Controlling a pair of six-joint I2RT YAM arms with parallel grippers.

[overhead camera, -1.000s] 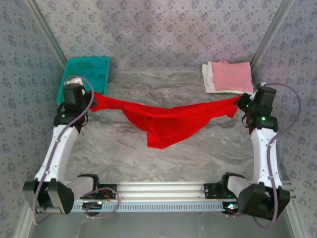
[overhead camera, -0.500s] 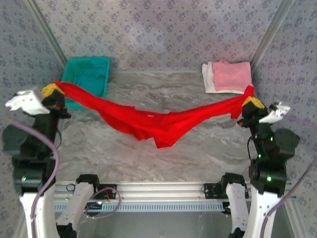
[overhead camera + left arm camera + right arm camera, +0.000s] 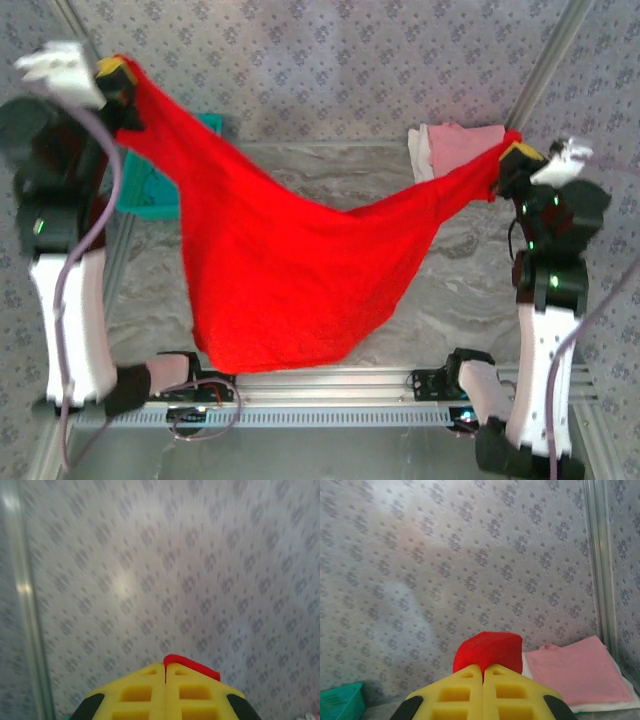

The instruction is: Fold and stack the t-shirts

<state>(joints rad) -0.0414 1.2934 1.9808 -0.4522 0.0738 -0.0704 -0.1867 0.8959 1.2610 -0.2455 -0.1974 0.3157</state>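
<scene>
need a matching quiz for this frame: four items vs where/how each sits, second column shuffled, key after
Items
1. red t-shirt
2. pink t-shirt
3. white t-shirt
4. teal basket

Place or state
A. far left, partly hidden behind the hanging cloth
B. folded, top of the stack at far right
C. stretched in the air between left gripper and right gripper, both shut on it
D. bottom of that stack, just its edge showing

Pairs: 1-C, 2-B, 3-D, 4-A
</scene>
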